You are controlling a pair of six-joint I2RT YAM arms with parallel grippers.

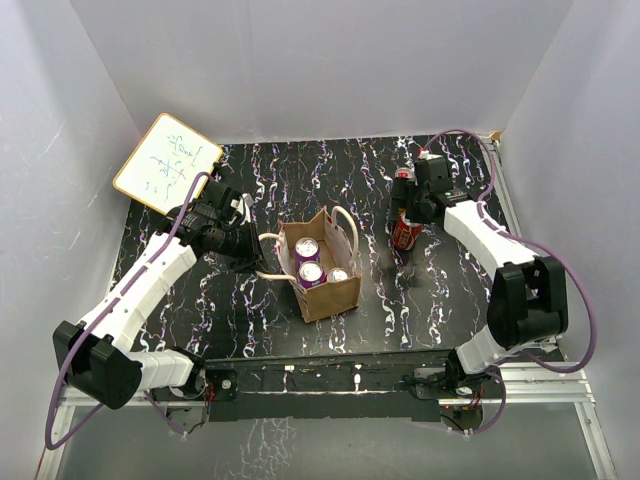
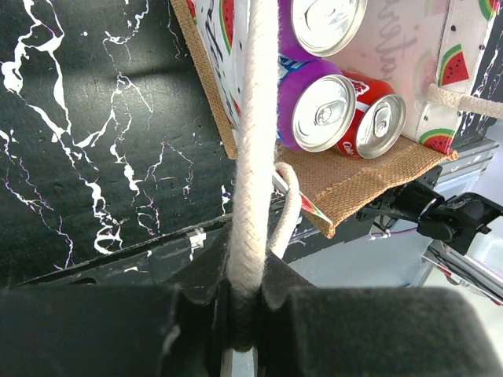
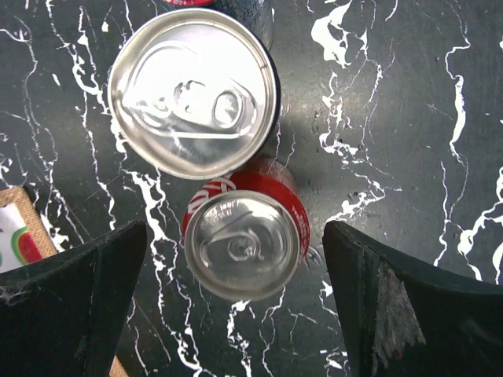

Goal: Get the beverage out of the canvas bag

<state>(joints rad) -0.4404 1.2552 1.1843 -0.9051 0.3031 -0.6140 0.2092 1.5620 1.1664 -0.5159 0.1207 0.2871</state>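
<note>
The tan canvas bag point(image 1: 325, 290) stands open mid-table with three beverage cans inside. Seen from the left wrist these are a purple can point(image 2: 314, 110), a red can point(image 2: 380, 126) and a third one point(image 2: 326, 23) against the bag's burlap wall point(image 2: 346, 177). My left gripper point(image 2: 245, 302) is shut on the bag's off-white rope handle point(image 2: 255, 157), just left of the bag point(image 1: 250, 252). My right gripper point(image 3: 240, 302) hangs open over a red beverage can point(image 3: 245, 243) that stands upright on the table point(image 1: 406, 235). Its fingers are apart from the can on both sides.
A taller can with a dark side point(image 3: 192, 90) stands right behind the red one. A corner of the bag point(image 3: 16, 236) shows at the left of the right wrist view. A small whiteboard point(image 1: 167, 163) leans at the back left. White walls enclose the black marbled table point(image 1: 250, 180).
</note>
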